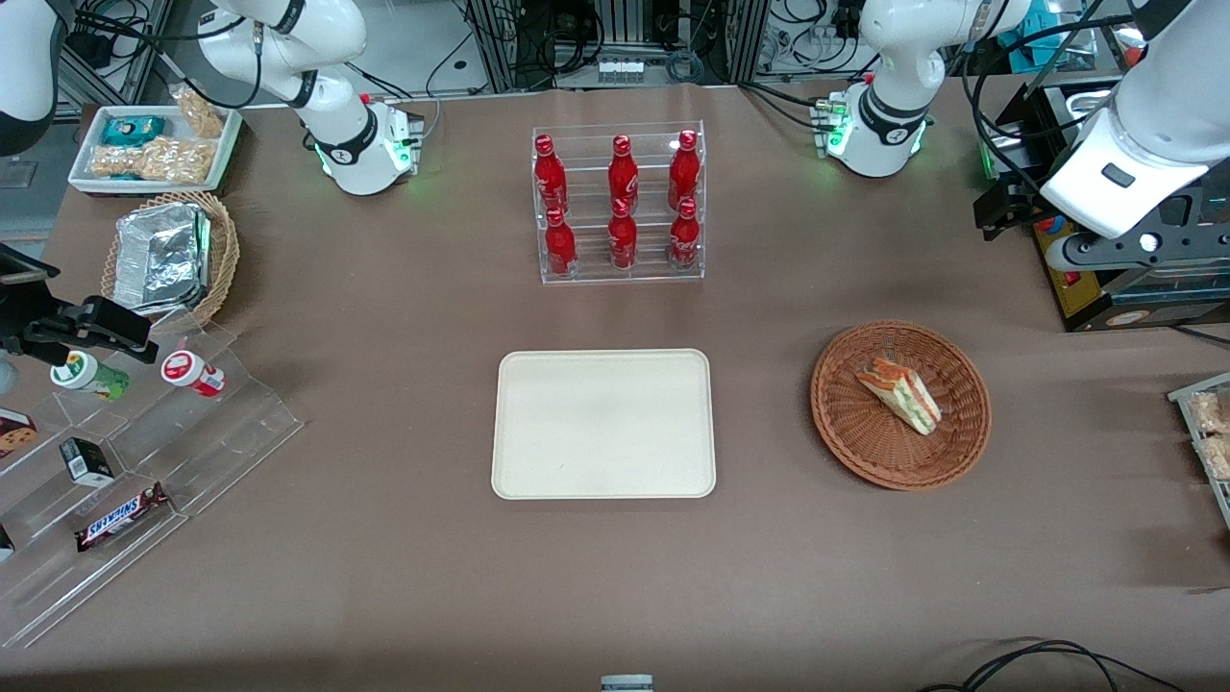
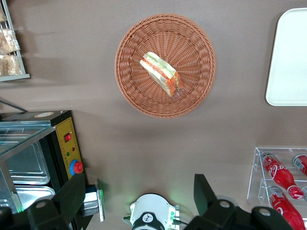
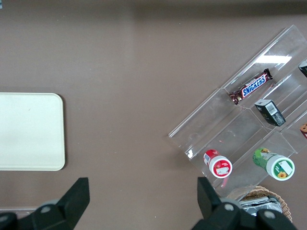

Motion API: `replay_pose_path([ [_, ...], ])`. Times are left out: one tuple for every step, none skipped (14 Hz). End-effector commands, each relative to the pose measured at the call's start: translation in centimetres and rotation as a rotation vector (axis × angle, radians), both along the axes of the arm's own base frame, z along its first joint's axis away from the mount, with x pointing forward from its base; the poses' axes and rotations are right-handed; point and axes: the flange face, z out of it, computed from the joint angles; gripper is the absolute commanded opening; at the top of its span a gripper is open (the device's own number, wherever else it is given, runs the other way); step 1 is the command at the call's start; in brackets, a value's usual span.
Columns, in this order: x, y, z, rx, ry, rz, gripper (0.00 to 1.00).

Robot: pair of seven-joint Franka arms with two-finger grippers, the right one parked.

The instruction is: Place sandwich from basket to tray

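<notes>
Front view
Desk (image 1: pixel 384 317): brown cover is lying flat, with bare stretches running between the tray and the basket and along the edge nearest the camera.
Tray (image 1: pixel 603 424): cream rectangle is sitting mid-desk with nothing on it, well apart from the basket, nearer the camera than the bottle rack.
Basket (image 1: pixel 900 405): reddish-brown wicker round is sitting beside the tray toward the working arm's end of the desk, with open cloth all around its rim.
Sandwich (image 1: pixel 900 394): wedge is lying in the basket near its middle, on its side, pointed end toward the camera.
Bottle rack (image 1: pixel 620 204): clear stepped stand is holding six red bottles upright in two rows of three.
Tan basket (image 1: pixel 221 252): is holding a foil container, toward the parked arm's end.
Clear stepped shelf (image 1: pixel 144 452): is carrying two small jars, a dark box and a Snickers bar near the parked arm's corner.

Left wrist view
Pincer (image 2: pixel 139 199): is hanging high above the desk, fingers (image 2: pixel 72 195) standing wide apart and gripping nothing, well clear of the basket.
Basket (image 2: pixel 165 28): whole rim is showing, unobstructed from above.
Sandwich (image 2: pixel 161 73): is resting inside, filling layers facing up.
Tray (image 2: pixel 290 57): two rounded corners are showing, apart from the basket.

Right wrist view
Tray (image 3: pixel 29 132): bare end is showing, separated from the clear shelf by open desk.
</notes>
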Motion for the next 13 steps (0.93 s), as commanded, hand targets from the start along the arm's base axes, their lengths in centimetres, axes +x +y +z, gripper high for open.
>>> replay_pose_path([
  [-0.9,0.3,0.8,0.011,0.004,-0.015,1.0],
  [-0.6,0.1,0.5,0.012,0.006,-0.011,1.0],
  [-0.4,0.1,0.2,0.011,0.011,-0.005,1.0],
  [-0.2,0.3,-0.2,0.008,0.017,-0.004,1.0],
  [0.2,0.9,-0.8,0.007,0.033,0.007,1.0],
  [1.0,1.4,-2.6,0.008,0.068,0.02,1.0],
  [2.1,2.0,-4.9,0.014,0.103,0.065,1.0],
  [3.2,2.4,-7.1,0.019,0.135,0.123,1.0],
  [4.3,2.6,-9.5,0.041,0.16,0.179,1.0],
  [5.2,2.7,-11.6,0.048,0.166,0.203,1.0],
  [5.8,2.4,-13.3,0.035,0.151,0.212,1.0],
  [6.0,2.6,-15.4,0.031,0.13,0.235,1.0],
  [6.4,4.1,-17.7,0.013,0.094,0.301,1.0],
])
